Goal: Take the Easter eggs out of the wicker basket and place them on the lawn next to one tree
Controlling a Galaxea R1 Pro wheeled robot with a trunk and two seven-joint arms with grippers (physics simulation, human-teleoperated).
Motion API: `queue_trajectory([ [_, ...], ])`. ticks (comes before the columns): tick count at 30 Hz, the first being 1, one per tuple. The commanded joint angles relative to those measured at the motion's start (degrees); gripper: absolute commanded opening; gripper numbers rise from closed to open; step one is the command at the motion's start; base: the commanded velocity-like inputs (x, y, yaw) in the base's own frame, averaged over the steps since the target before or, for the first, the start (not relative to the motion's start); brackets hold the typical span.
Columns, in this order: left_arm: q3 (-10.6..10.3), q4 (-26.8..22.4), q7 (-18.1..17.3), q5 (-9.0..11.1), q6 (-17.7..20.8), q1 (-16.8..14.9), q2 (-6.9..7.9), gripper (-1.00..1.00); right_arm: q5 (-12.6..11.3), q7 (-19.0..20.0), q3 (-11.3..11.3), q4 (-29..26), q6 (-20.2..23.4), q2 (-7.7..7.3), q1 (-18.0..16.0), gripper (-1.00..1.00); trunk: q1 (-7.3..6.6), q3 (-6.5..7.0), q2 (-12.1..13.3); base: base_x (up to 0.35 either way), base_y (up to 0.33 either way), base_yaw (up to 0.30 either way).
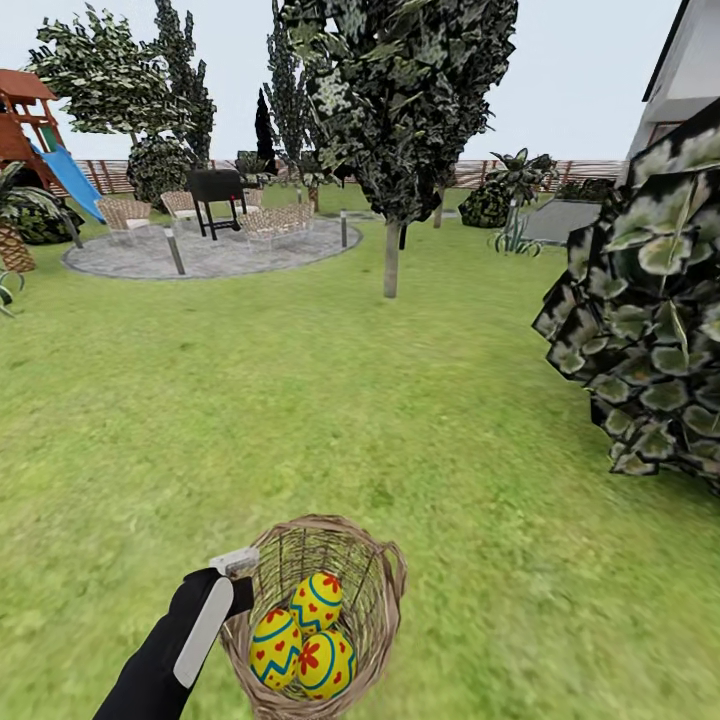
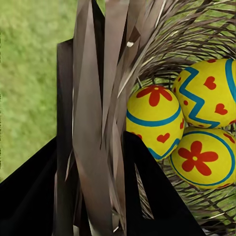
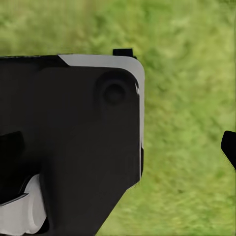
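Wicker's giving a bit here. From the head view, the basket [image 1: 318, 612] is held up off the lawn [image 1: 330, 400] right in front of the robot, all three eggs [image 1: 302, 637] inside, and the left gripper [image 1: 238, 578] is closed on its rim. A tree [image 1: 392, 258] is waiting well off.

Left wrist view: fingers [image 2: 64, 142] are straddling the weave, clamping it. Eggs [image 2: 184, 120] are looking smooth, hard, probably slippery; I'd grab across the middle.

Right wrist view: right gripper is hanging over grass [image 3: 187, 98]; can't tell its state.
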Motion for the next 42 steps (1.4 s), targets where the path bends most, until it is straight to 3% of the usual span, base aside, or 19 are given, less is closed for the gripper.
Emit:
queue_trajectory([
  [1,0.0,0.0,0.0,0.2,-0.1,0.0,0.03,-1.0,-0.1,0.0,0.0,0.0,0.1,0.05,0.0,1.0,0.0,0.0,0.0,0.331,0.0,0.0],
  [31,-0.1,0.3,0.0,0.2,-0.1,0.0,0.05,-1.0,0.6,0.0,0.1,0.6,0.2,0.16,0.0,1.0,0.0,0.0,0.0,0.331,0.003,0.0],
  [35,-0.1,0.3,0.0,0.2,-0.1,0.0,0.05,-1.0,2.5,-0.1,0.1,0.6,0.2,0.16,0.0,1.0,0.0,0.0,0.0,0.331,0.07,0.0],
  [42,-0.1,0.3,0.0,0.2,-0.1,0.0,-0.2,-1.0,2.7,0.0,0.1,0.5,0.1,0.09,0.0,1.0,0.0,0.0,0.0,0.331,0.072,0.0],
])
